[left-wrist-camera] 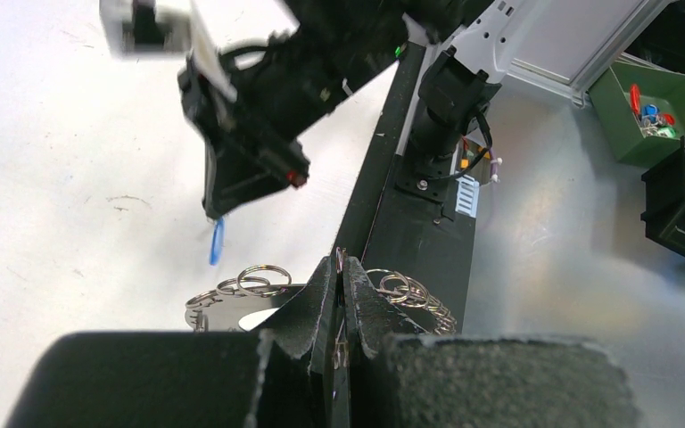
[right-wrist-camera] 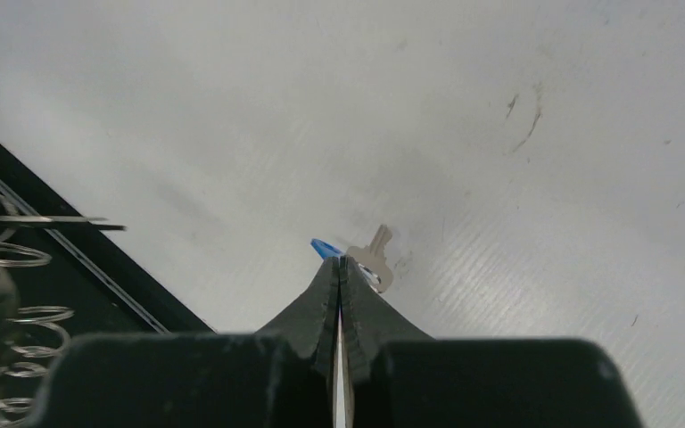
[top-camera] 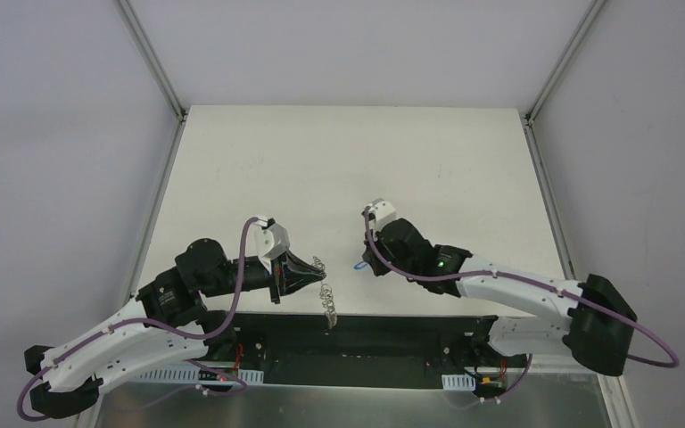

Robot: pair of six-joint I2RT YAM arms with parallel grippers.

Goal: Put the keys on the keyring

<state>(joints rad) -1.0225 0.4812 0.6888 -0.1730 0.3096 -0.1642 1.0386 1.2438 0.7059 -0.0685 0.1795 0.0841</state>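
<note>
The left hand (left-wrist-camera: 342,267) is clamped on the keyring (left-wrist-camera: 232,310) at the front edge of the counter (top-camera: 321,160). The right hand (right-wrist-camera: 340,266) pinches the blue-tagged key (right-wrist-camera: 377,254) at its tips.

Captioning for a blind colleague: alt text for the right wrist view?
Right gripper shut on the key, its blue tag peeking out beside the tips, over the white table. Keyring loops at the left edge.
</note>
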